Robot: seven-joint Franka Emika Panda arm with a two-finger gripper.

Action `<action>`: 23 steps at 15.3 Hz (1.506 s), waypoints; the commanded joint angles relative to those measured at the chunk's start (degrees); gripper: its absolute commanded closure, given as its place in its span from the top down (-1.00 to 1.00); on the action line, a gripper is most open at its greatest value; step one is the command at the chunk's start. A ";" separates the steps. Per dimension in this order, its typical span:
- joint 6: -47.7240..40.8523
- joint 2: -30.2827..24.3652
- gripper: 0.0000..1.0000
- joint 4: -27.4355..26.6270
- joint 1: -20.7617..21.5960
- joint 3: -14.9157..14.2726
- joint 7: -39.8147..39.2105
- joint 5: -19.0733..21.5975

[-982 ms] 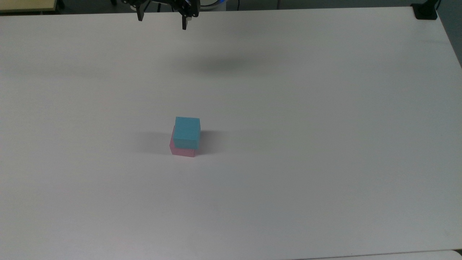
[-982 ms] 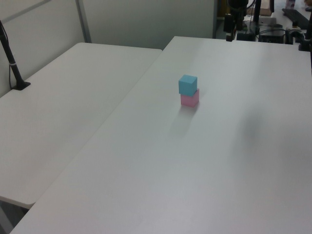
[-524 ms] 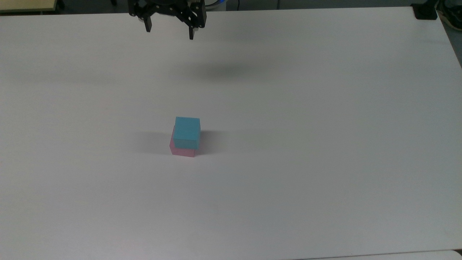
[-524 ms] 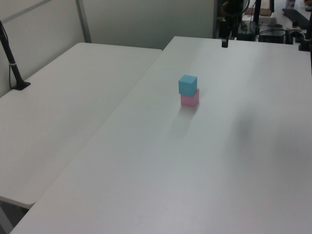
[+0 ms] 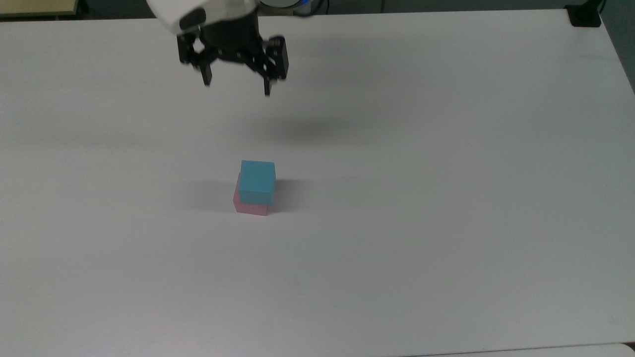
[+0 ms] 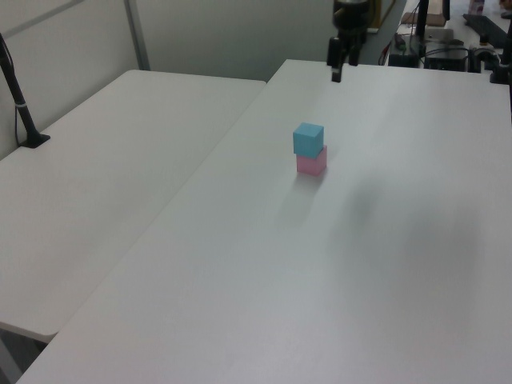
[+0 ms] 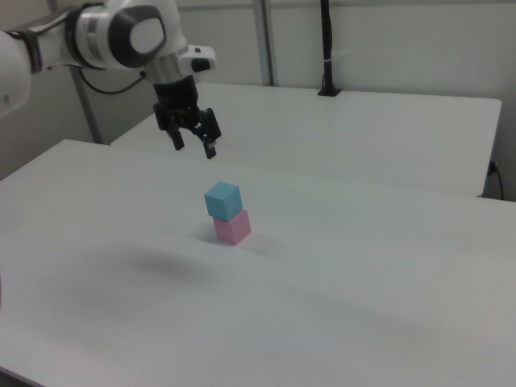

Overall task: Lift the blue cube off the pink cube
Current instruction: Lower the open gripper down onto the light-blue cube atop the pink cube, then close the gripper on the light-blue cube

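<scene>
White tabletop (image 5: 446, 198) spreads across nearly the whole top view, matte and bare apart from two stacked cubes near its middle. In the left view a second white table (image 6: 104, 184) adjoins it on the left view's left, with a black post (image 6: 20, 104) standing at that table's far edge; in the right view the same second table lies behind, in the upper right of the frame.

Next in size is the white robot arm (image 7: 97, 36), reaching in from the upper left of the right view and from the top edge of the top view. Its black gripper (image 5: 237, 89) hangs in the air, fingers spread wide apart with nothing between them, in the upper part of the top view and well apart from the cubes. A soft shadow lies on the table below it.

Smallest are the cubes. The blue cube (image 5: 257, 182) sits on the pink cube (image 5: 250, 208), slightly offset from it, just left of centre in the top view.
</scene>
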 commanded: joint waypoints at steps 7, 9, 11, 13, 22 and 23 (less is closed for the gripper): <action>9.35 14.33 1.00 5.77 0.43 0.64 -0.29 0.39; 9.44 15.39 1.00 4.98 0.51 0.73 -0.81 -1.53; 11.97 16.27 1.00 4.10 0.60 0.82 -0.82 -1.98; 13.31 17.32 1.00 4.01 0.69 0.90 -0.55 -2.24; 11.48 11.73 -0.77 0.51 1.57 3.19 -0.90 -3.56; 11.12 8.83 -0.77 -2.12 1.74 3.19 -0.99 -3.39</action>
